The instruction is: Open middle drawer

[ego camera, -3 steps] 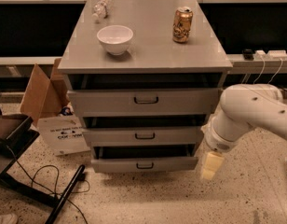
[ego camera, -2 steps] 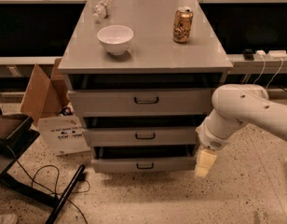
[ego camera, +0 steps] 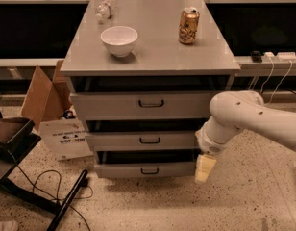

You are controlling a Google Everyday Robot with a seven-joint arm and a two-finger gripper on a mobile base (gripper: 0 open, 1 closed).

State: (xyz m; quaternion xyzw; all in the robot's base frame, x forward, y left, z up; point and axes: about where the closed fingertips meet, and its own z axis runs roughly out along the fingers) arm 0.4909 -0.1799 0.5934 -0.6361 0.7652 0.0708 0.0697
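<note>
The middle drawer (ego camera: 138, 140) is the second of three stacked grey drawers in a grey cabinet. It has a flat grey front and a small dark wire handle (ego camera: 149, 140) at its centre. It looks shut or nearly so, with a dark gap above it. My gripper (ego camera: 204, 169) hangs from the white arm at the cabinet's lower right corner. It points down, beside the right end of the lowest drawer (ego camera: 145, 170), below and right of the middle drawer's handle. It holds nothing.
On the cabinet top (ego camera: 153, 57) stand a white bowl (ego camera: 119, 40), a gold can (ego camera: 189, 25) and a lying plastic bottle (ego camera: 104, 8). A cardboard box (ego camera: 44, 97) and white box (ego camera: 66, 138) sit left of the cabinet. A black stand (ego camera: 66, 201) and cables lie on the speckled floor.
My arm and gripper have moved left, closer to the cabinet's right side. The drawers have not moved.
</note>
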